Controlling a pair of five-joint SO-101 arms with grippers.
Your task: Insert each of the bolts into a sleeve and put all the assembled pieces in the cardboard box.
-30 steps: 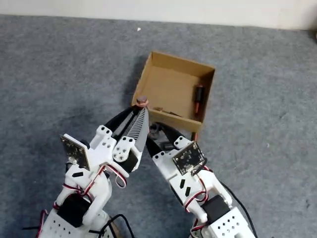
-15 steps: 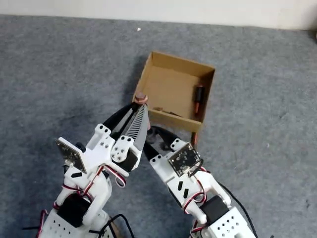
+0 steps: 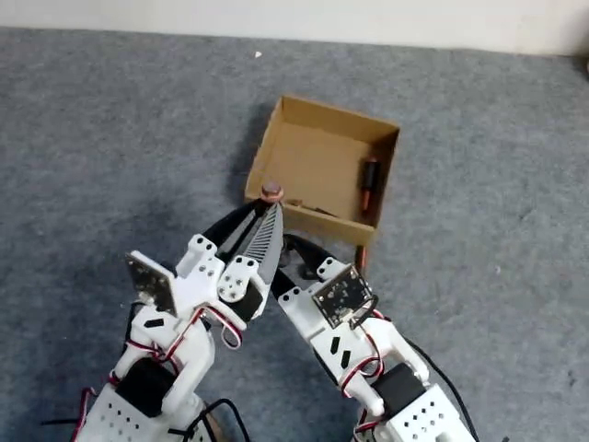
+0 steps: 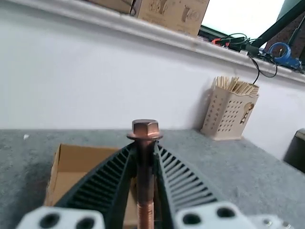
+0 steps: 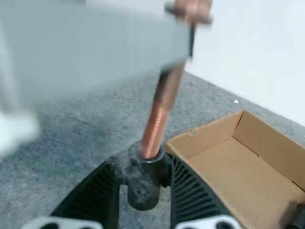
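Left gripper point(image 4: 145, 149) holds bolt point(image 4: 144, 130), tip in sleeve point(image 5: 142, 186) held by right gripper point(image 5: 143, 167)

the bolt point(image 4: 144, 136) is shining copper, head and shank alike. the sleeve point(image 5: 142, 188) is showing dull black-grey. the left gripper point(image 4: 144, 149) is showing black ribbed fingers on a white body; the right gripper point(image 5: 143, 167) is wearing the same black ribs and white. the box point(image 3: 317, 157) is looking plain brown, and the piece point(image 3: 369, 182) in it is showing black with a reddish end. the table point(image 3: 120, 138) is showing mottled grey. the wall point(image 4: 71, 71) is looking white. a cream holder point(image 4: 229, 114) is showing rows of small holes. red, black and white wires point(image 3: 195, 318) are showing on the arms.
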